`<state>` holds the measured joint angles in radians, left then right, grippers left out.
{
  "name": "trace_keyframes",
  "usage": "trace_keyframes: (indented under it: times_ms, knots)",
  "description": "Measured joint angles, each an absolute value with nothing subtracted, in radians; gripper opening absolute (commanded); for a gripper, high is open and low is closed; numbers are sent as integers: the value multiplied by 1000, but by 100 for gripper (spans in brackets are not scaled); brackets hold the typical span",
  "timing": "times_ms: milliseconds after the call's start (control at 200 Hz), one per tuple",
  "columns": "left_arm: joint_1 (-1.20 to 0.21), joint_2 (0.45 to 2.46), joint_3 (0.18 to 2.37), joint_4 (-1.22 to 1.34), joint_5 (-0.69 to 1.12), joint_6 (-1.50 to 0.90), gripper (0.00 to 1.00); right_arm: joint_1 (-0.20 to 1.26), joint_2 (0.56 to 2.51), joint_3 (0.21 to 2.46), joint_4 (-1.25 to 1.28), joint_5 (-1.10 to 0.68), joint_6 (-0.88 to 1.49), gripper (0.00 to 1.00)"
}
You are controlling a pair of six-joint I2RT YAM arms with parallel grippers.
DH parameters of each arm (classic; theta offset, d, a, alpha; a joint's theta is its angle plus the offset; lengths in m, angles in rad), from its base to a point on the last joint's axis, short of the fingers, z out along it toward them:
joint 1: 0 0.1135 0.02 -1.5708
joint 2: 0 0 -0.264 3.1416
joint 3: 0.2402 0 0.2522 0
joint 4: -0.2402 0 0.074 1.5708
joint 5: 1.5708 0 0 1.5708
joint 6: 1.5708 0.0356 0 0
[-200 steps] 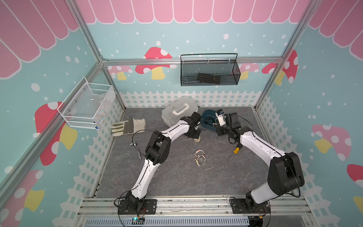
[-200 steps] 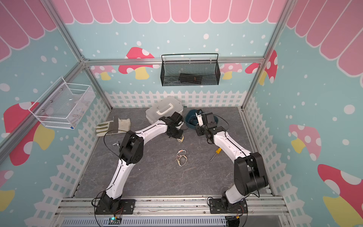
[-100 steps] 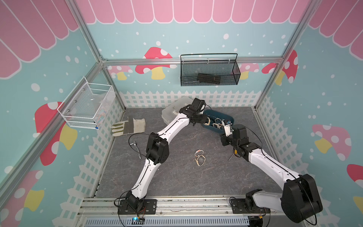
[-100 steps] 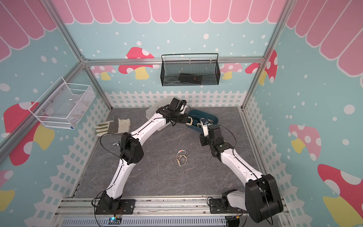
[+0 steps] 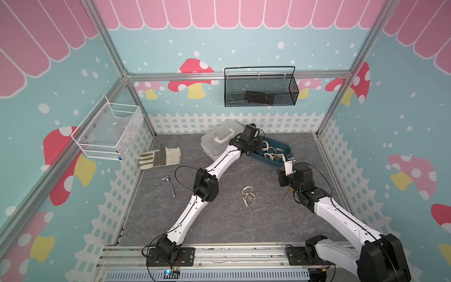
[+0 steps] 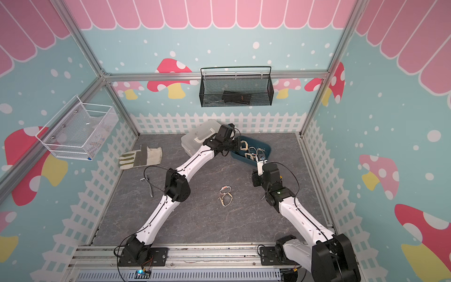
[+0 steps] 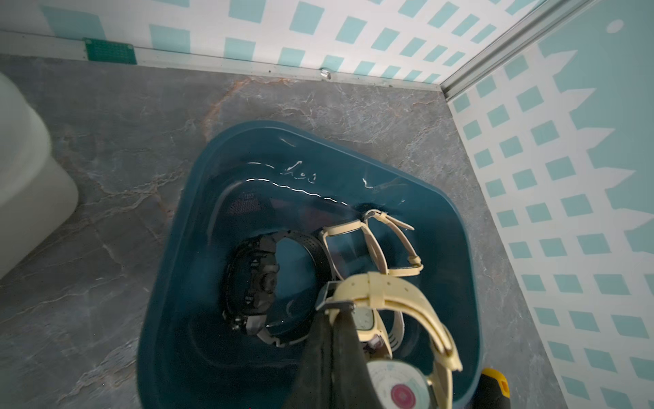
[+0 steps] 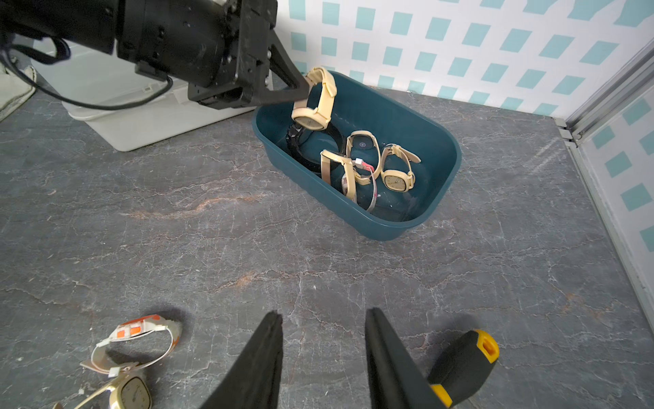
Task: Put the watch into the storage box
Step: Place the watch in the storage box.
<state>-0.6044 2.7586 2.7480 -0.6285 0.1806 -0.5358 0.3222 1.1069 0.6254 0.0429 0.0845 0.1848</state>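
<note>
Floor: a grey stone-patterned mat (image 5: 219,224), shut in by teal walls printed with mushrooms and a white picket fence.
Top views, box: the dark teal storage box (image 5: 287,147) stands at the back of the mat, just beside the white case (image 5: 219,139). It shows in both top views.
Top views, left gripper: the left gripper (image 5: 259,146) reaches over the box end nearest the case, clamped on a cream watch (image 5: 265,147).
Top views, right arm: the right arm (image 5: 341,219) is bent near the box's other end, with a screwdriver (image 5: 286,195) on the mat just beside it.
Top views, loose items: the loose watches (image 5: 247,196) lie mid-mat. A work glove (image 5: 159,158) and a metal tool (image 5: 170,186) lie toward the left wall.
Left wrist, watch: the cream strap is pinched between the dark fingers (image 7: 336,340) and hangs above the box interior. A black watch (image 7: 254,283) lies on the box bottom.
Right wrist, right gripper: the right gripper (image 8: 322,318) has its jaws apart with nothing between them, above bare mat and well apart from the box.
Right wrist, box: the held watch hangs at the rim of the end by the case, over the black watch. Several cream-strapped watches lie on the bottom.
</note>
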Motion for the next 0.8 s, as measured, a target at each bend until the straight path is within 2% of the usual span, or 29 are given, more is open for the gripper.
trace_keyframes:
  times_ms: [190,600,800]
  knots:
    - [-603,2759,2738,-608,168,-546,0,329,1132,625,54,76,193,41]
    - [-582,2759,2685,-599,192,-555,20,363,1135,624,56,83,189,42]
    - [-570,2759,2674,-593,222,-558,23,383,1136,624,54,91,179,43]
